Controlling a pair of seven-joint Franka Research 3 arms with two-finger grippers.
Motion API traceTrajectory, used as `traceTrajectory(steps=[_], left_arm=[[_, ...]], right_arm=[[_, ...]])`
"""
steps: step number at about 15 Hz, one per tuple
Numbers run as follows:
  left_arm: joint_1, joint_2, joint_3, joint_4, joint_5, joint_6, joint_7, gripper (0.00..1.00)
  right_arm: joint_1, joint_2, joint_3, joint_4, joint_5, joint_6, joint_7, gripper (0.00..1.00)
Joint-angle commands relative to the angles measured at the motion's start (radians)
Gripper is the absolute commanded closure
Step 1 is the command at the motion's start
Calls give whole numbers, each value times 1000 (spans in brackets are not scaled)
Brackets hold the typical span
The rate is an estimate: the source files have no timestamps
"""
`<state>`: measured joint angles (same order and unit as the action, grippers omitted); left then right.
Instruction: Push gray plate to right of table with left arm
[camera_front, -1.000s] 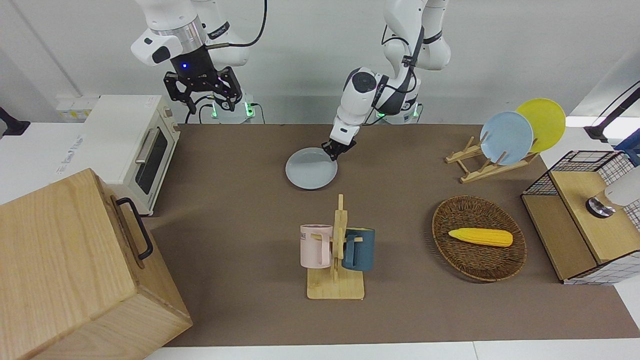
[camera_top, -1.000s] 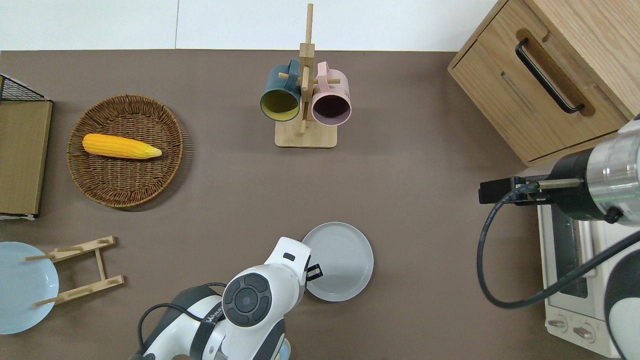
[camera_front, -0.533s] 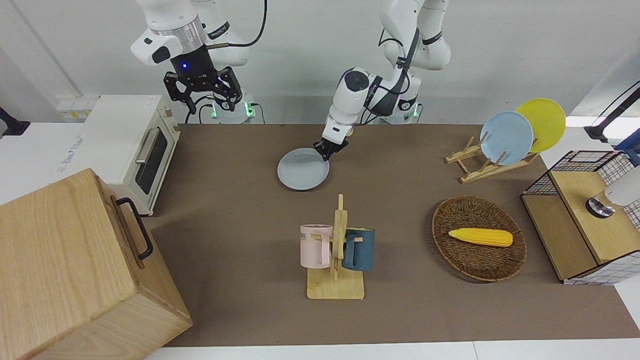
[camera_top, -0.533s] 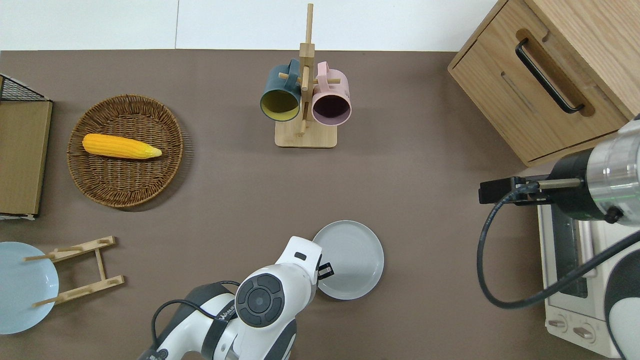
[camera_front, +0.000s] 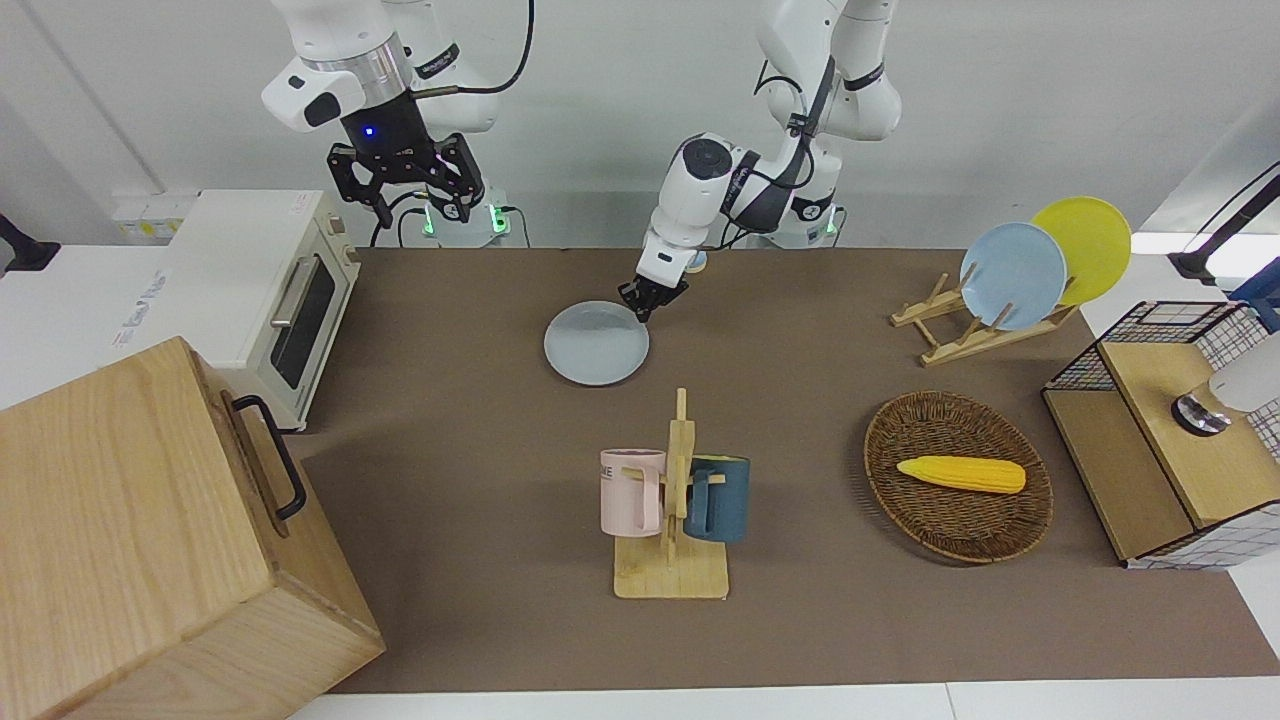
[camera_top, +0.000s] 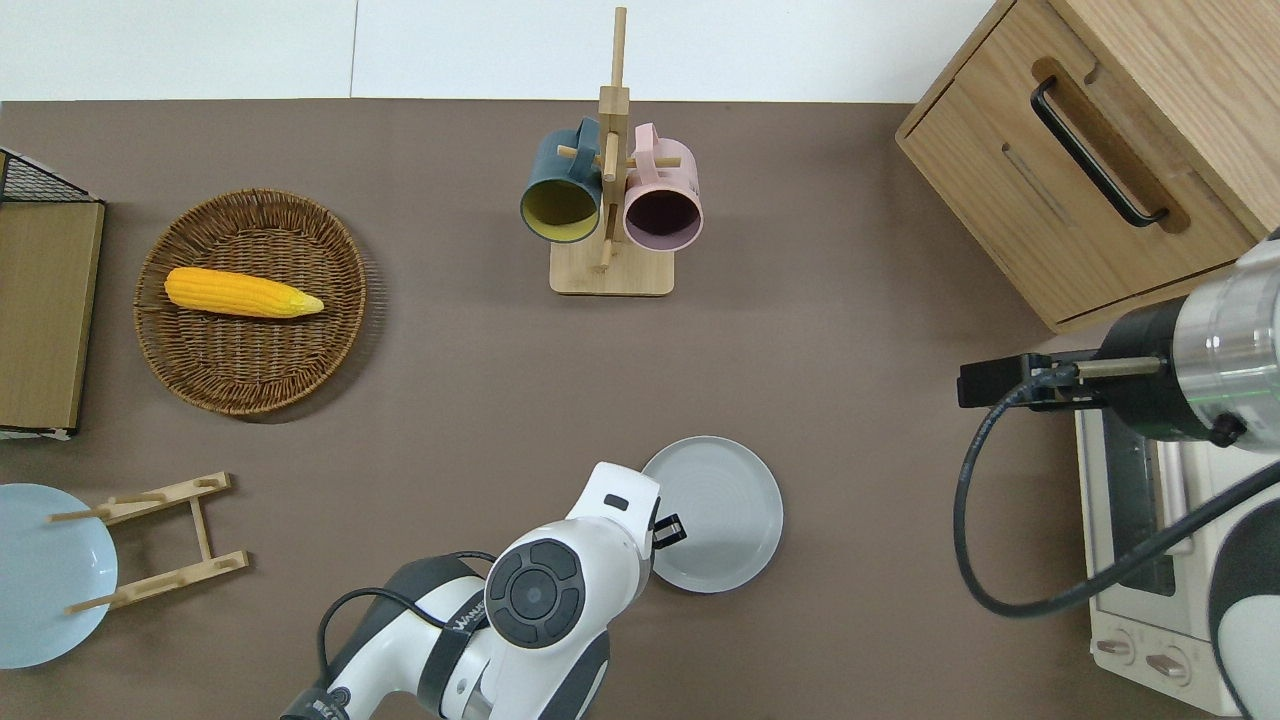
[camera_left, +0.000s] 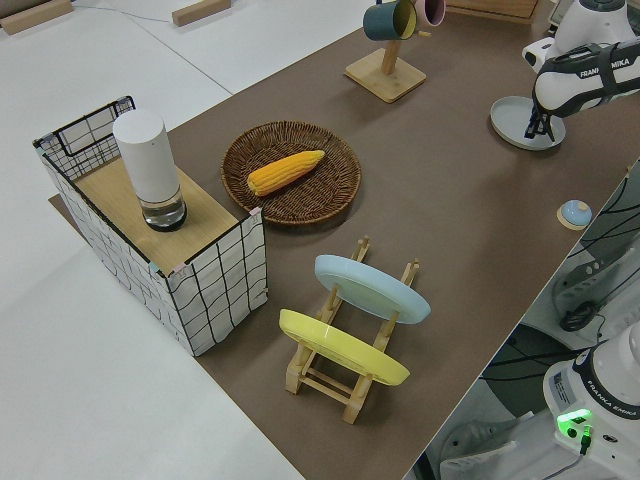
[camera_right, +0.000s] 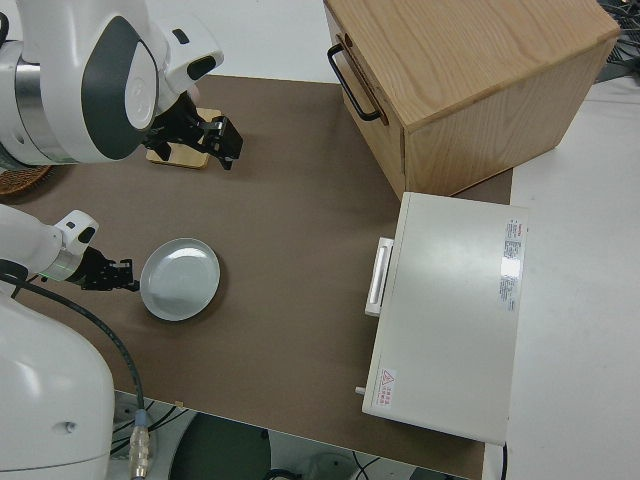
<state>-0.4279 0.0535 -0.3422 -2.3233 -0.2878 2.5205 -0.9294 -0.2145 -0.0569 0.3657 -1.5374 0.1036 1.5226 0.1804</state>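
Observation:
The gray plate (camera_front: 596, 343) lies flat on the brown table (camera_front: 470, 440), close to the robots' edge and about mid-table; it also shows in the overhead view (camera_top: 718, 514). My left gripper (camera_front: 642, 303) is low at the plate's rim, on the side toward the left arm's end of the table, touching it (camera_top: 668, 530). The side views show the same contact: left gripper (camera_left: 535, 125) (camera_right: 118, 276), plate (camera_left: 520, 120) (camera_right: 180, 279). My right arm is parked, its gripper (camera_front: 420, 205) open and empty.
A mug rack (camera_front: 672, 500) with a pink and a blue mug stands farther from the robots than the plate. A toaster oven (camera_front: 265, 290) and wooden cabinet (camera_front: 140, 530) fill the right arm's end. A corn basket (camera_front: 957, 475), plate rack (camera_front: 1015, 275) and wire crate (camera_front: 1170, 420) fill the left arm's end.
My left gripper has moved toward the right arm's end of the table, and the gray plate has slid that way with it. The right arm has not moved.

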Motion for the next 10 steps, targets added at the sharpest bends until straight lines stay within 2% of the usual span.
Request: traceTrajectory(steps=[1, 2, 4, 7, 9, 10], left_arm=[[-15, 29, 6, 28, 7, 11, -28, 154], [-15, 29, 6, 30, 22, 3, -25, 10], [-11, 20, 8, 35, 102, -29, -26, 9], [4, 5, 32, 146, 177, -251, 35, 9], [69, -10, 54, 238, 174, -411, 185, 7], [104, -21, 55, 251, 176, -439, 233, 7]], right_arm=[[-6, 6, 4, 14, 16, -5, 2, 5], [-6, 6, 4, 14, 16, -5, 2, 5], [-6, 6, 4, 14, 16, -5, 2, 5], [-6, 6, 4, 14, 16, -5, 2, 5], [-6, 6, 4, 14, 16, -5, 2, 5], [-6, 6, 4, 14, 16, -5, 2, 5]])
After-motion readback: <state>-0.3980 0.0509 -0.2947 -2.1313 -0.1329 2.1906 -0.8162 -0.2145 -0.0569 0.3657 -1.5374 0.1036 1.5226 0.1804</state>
